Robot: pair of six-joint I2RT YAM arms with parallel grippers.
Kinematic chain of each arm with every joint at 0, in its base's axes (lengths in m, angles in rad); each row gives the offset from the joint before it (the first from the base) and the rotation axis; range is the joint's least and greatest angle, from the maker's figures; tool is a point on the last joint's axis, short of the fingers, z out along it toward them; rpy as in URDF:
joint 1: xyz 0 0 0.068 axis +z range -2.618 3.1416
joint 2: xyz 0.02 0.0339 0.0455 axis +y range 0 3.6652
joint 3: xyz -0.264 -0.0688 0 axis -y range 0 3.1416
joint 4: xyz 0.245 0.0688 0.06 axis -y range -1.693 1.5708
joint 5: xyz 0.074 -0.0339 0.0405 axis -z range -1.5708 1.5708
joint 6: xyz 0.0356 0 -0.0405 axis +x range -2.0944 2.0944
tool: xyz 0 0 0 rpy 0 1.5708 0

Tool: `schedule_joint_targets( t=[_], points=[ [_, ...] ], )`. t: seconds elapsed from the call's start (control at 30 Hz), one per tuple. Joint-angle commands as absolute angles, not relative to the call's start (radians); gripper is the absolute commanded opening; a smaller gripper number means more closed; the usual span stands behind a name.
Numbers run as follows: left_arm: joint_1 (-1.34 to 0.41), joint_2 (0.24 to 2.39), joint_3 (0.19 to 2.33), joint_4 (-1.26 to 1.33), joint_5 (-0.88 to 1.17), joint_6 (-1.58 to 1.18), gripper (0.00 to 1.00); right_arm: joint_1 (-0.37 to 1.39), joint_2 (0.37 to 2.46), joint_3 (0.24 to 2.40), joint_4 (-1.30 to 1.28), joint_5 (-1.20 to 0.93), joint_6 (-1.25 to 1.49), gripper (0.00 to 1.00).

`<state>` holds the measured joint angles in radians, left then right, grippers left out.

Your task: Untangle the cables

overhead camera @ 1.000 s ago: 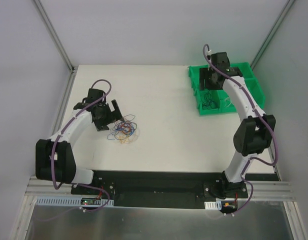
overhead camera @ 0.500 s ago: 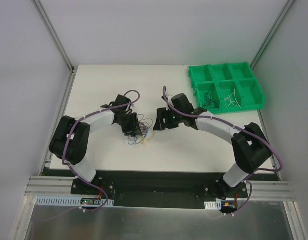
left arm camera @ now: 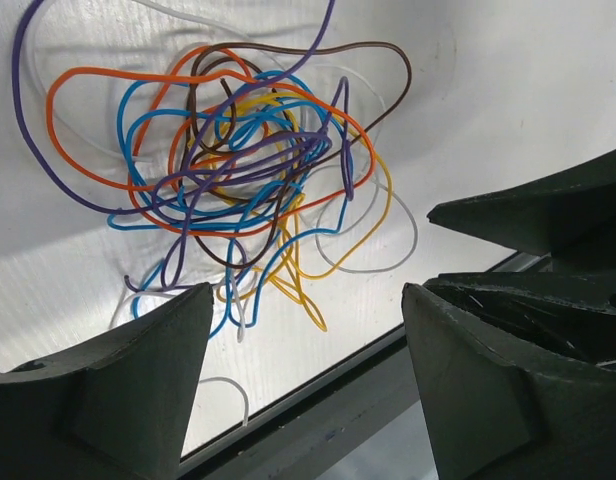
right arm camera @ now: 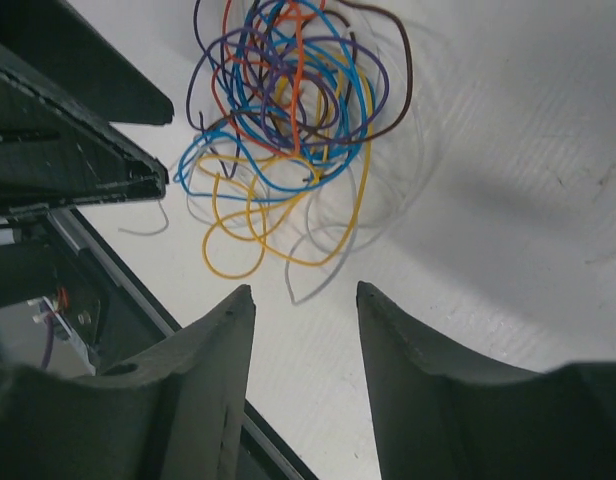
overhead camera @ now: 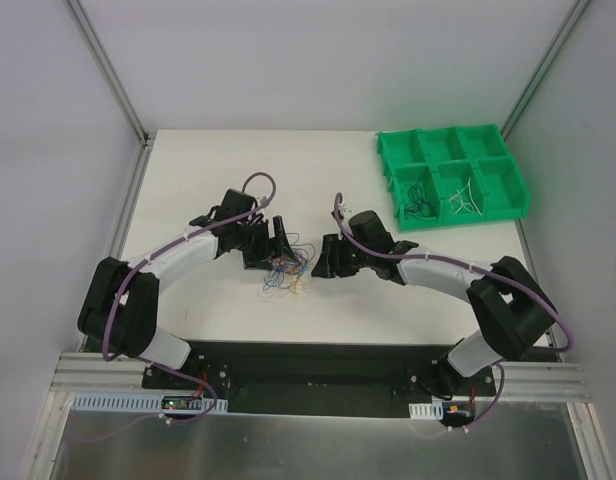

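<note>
The cables (overhead camera: pixel 284 273) lie as one loose tangle of thin blue, orange, purple, yellow, brown and white wires on the white table. My left gripper (overhead camera: pixel 272 246) hangs just behind and left of the tangle, and my right gripper (overhead camera: pixel 324 262) sits close on its right. In the left wrist view the cables (left arm camera: pixel 246 160) lie beyond my left gripper (left arm camera: pixel 306 290), which is open with a white wire end showing between its fingers. Seen from the right wrist, the cables (right arm camera: pixel 288 110) lie ahead of my right gripper (right arm camera: pixel 305 288), open and holding nothing, with a grey wire end near its tips.
A green tray (overhead camera: pixel 388 150) with several compartments stands at the back right, with a few thin wires in two of them. The table's dark front edge (left arm camera: pixel 318 395) runs well in front of the left gripper. The left gripper's finger (right arm camera: pixel 78 150) shows in the right wrist view.
The right arm has swung from over the green tray down to the tangle. The left arm has moved right to the tangle, and the cables have shifted a little right and nearer the front.
</note>
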<state>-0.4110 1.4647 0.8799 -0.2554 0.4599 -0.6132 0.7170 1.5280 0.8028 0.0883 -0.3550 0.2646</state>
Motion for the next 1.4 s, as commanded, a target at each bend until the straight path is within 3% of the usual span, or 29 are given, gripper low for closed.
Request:
schedule_joint_targets(
  t=[0.0, 0.1, 0.33, 0.4, 0.63, 0.97, 1.37],
  points=[
    [-0.4, 1.5, 0.934, -0.271, 0.455, -0.581, 0.73, 0.738, 1.595, 0.837, 0.202, -0.344, 0.339, 0.44],
    [-0.406, 1.532, 0.977, -0.272, 0.488, -0.58, 0.74, 0.752, 1.634, 0.844, 0.206, -0.342, 0.345, 0.36],
    [-0.439, 1.617, 1.052, -0.268, 0.493, -0.587, 0.9, 0.755, 1.566, 0.819, 0.172, -0.316, 0.341, 0.01],
    [-0.439, 1.666, 1.068, -0.268, 0.489, -0.615, 0.92, 0.755, 1.508, 0.798, 0.141, -0.308, 0.327, 0.01],
    [-0.413, 1.802, 1.077, -0.242, 0.419, -0.676, 0.84, 0.756, 1.225, 0.785, -0.033, -0.22, 0.258, 0.0],
    [-0.313, 1.769, 1.002, -0.236, 0.388, -0.661, 0.72, 0.739, 0.804, 1.049, -0.442, 0.24, -0.029, 0.0],
    [-0.213, 1.641, 0.939, -0.253, 0.38, -0.626, 0.65, 0.732, 0.681, 1.264, -0.498, 0.495, -0.199, 0.0]
  ],
)
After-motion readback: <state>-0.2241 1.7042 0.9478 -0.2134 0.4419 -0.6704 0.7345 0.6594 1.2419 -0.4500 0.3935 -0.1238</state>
